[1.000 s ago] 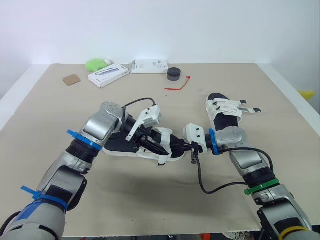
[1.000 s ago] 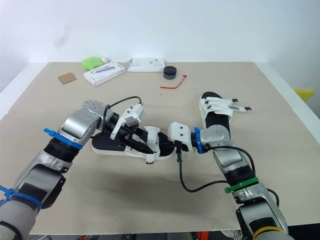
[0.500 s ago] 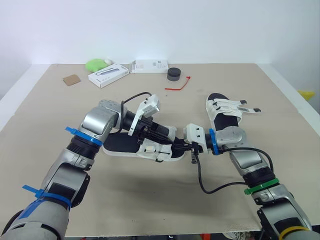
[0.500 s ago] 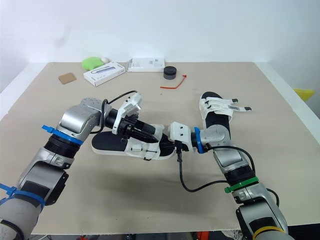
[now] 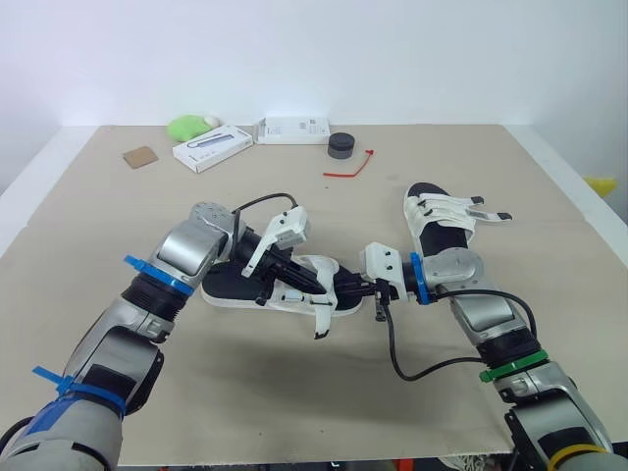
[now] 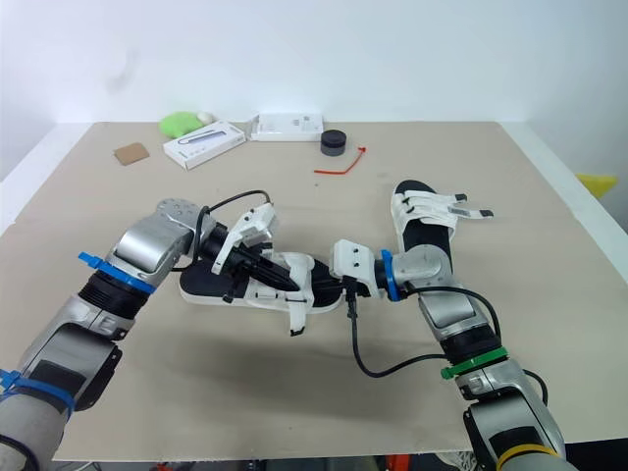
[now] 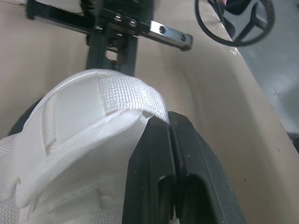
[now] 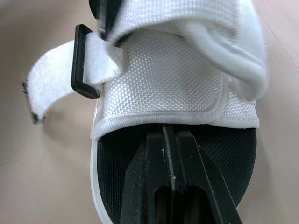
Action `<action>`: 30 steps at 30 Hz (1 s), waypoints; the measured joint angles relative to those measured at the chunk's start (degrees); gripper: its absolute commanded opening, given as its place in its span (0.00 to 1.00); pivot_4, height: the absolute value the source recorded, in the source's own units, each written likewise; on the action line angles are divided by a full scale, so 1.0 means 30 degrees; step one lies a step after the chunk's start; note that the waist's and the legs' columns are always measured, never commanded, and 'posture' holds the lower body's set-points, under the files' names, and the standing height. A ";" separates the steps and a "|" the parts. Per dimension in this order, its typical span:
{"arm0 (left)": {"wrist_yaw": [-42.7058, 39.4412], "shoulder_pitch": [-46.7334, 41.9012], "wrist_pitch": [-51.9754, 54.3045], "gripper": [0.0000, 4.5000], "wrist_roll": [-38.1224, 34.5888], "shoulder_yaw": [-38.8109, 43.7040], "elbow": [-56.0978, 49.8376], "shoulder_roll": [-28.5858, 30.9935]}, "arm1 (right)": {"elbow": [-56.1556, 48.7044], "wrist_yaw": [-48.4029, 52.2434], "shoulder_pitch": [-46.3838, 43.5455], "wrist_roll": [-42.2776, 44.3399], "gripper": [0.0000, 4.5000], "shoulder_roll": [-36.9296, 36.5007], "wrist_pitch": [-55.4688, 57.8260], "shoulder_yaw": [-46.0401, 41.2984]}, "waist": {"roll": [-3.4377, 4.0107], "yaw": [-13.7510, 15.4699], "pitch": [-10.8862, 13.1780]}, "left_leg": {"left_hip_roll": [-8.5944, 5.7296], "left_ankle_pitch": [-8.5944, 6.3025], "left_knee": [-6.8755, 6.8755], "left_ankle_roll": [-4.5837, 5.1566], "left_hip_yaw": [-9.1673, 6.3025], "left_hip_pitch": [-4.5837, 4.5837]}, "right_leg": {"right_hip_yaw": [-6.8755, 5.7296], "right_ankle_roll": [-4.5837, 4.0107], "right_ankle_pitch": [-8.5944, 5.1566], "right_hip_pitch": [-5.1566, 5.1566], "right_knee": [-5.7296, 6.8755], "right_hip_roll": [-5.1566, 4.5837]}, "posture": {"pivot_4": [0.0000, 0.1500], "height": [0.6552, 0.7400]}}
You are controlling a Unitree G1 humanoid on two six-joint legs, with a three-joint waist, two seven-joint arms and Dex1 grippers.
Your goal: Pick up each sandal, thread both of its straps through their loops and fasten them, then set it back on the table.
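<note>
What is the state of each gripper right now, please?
Left gripper: shut on the white strap.
Right gripper: shut, tips at the sandal front; whether it grips cannot be told.

On table (image 5: 491,157): sandal (image 5: 285,289) ctr, 2nd sandal (image 5: 442,221) to its right.

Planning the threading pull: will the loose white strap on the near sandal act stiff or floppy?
Probably floppy: the strap end curls limply past its black loop. The woven surface likely grips rather than slips. The thin-soled sandal looks light, so it may slide when tugged.
</note>
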 measured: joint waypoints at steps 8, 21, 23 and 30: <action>-0.0057 0.0087 0.0246 0.01 -0.0190 0.0004 -0.0723 0.0176 | 0.0039 0.0012 -0.0036 -0.0003 0.00 0.0016 -0.0007 0.0002 | 0.0000 -0.0013 0.0000 | 0.0004 -0.0001 0.0000 0.0001 0.0002 -0.0001 | 0.0000 -0.0001 -0.0001 -0.0003 0.0000 0.0008 | 1.00 1.00; -0.1635 0.0130 0.0597 0.65 -0.0376 -0.0206 -0.2177 0.2027 | 0.0289 0.0026 -0.0147 -0.0020 0.00 0.0135 -0.0024 0.0013 | 0.0000 -0.0206 0.0000 | 0.0011 -0.0001 0.0001 0.0002 0.0001 0.0001 | 0.0000 0.0020 -0.0016 -0.0002 0.0002 0.0013 | 1.00 1.00; -0.1715 0.0116 0.0900 0.65 -0.0957 -0.0212 -0.2494 0.2894 | 0.0285 0.0026 -0.0148 -0.0019 0.00 0.0138 -0.0026 0.0013 | 0.0000 -0.0210 0.0001 | 0.0015 -0.0001 0.0001 0.0002 -0.0001 -0.0001 | 0.0000 0.0021 -0.0018 -0.0004 0.0003 0.0014 | 1.00 1.00; -0.1740 0.0188 0.3016 0.65 -0.4854 -0.0144 -0.5519 0.7146 | 0.0263 0.0044 -0.0155 -0.0019 0.00 0.0154 -0.0034 0.0016 | -0.0003 -0.0234 0.0005 | 0.0018 -0.0005 -0.0001 0.0004 -0.0001 -0.0012 | 0.0003 0.0103 -0.0071 -0.0020 0.0003 0.0004 | 1.00 1.00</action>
